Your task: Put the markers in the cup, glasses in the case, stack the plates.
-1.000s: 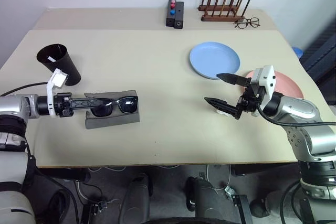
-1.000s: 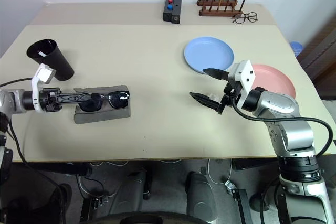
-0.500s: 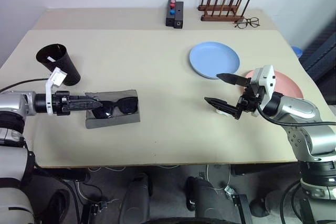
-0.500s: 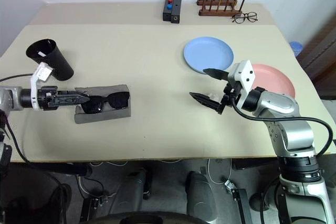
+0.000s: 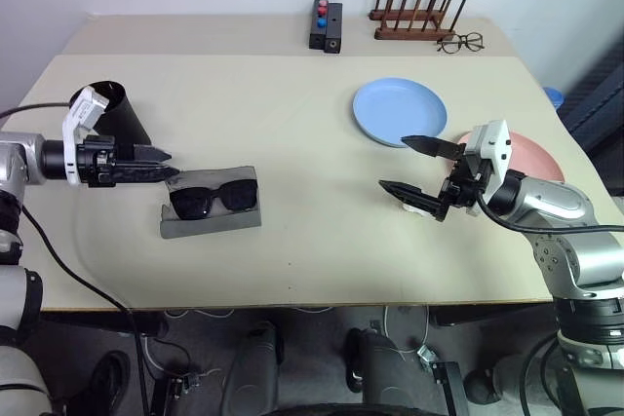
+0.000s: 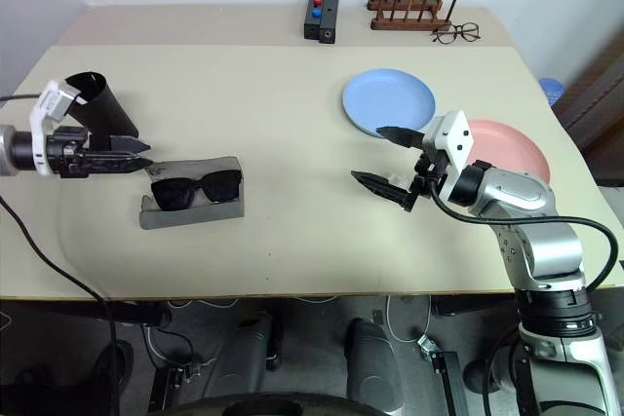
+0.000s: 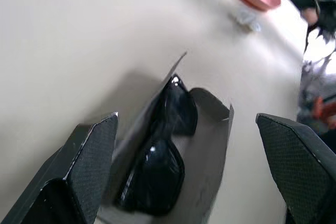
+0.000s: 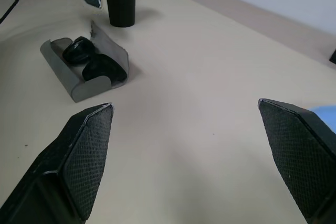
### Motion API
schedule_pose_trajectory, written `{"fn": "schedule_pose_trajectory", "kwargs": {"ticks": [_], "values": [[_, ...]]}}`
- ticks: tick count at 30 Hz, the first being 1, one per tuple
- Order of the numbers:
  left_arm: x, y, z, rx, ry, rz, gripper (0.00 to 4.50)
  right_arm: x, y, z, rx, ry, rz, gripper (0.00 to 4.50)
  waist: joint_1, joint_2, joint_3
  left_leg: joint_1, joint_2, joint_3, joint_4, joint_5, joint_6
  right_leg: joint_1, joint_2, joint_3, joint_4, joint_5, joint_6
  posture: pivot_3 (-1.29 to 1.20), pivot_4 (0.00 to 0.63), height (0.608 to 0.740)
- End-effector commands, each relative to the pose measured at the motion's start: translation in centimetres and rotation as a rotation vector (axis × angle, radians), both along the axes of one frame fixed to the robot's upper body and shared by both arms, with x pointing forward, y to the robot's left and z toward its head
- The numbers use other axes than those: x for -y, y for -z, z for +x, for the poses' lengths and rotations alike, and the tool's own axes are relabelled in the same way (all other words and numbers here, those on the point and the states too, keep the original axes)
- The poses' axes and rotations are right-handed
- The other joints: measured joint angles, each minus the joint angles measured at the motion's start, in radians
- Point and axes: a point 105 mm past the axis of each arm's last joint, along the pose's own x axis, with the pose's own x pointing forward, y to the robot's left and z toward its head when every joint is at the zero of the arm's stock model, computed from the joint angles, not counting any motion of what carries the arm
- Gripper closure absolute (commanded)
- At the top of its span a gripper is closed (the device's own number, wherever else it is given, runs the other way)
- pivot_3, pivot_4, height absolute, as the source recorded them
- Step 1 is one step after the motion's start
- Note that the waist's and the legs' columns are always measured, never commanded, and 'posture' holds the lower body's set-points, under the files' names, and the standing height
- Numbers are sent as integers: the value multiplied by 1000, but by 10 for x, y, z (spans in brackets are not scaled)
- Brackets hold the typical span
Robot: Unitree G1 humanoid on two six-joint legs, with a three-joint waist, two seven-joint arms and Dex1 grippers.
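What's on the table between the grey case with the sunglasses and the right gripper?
Nothing: in the left eye view the tabletop is bare from the case, which holds the glasses, across to the right gripper.

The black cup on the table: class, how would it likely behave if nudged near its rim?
The black cup is tall and wider at the rim than at its base, so it probably tips easily. Once down, its tapered side would likely roll in a curve. It looks plain and handleless, perhaps light.
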Motion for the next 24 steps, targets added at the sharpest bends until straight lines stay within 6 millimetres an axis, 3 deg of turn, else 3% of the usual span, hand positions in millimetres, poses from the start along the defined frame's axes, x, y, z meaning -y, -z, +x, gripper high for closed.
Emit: {"fn": "schedule_pose_trajectory", "kwargs": {"ticks": [1,11,16,21,24], "values": [[13,1,0,99,105,84,152,-2,-11,-1,45,-13,2,0,-1,0,0,0,0,0,0,0,0,0,0,0,0,0,0,0,150,740],[30,-7,6,251,185,117,152,0,-11,-2,46,-5,1,0,-2,0,0,0,0,0,0,0,0,0,0,0,1,0,0,0,150,740],[34,-34,16,354,136,30,152,0,-11,-1,50,-1,2,0,0,0,0,0,0,0,1,0,0,0,0,0,1,0,0,0,150,740],[31,-43,31,488,72,64,152,-1,-11,-1,52,-2,4,0,-1,0,0,1,0,0,1,0,0,0,0,0,1,0,1,0,150,740],[33,-46,39,513,37,52,1029,-2,-11,0,54,-4,5,0,-1,0,0,1,0,0,1,0,0,1,0,0,3,0,1,0,150,740]]}}
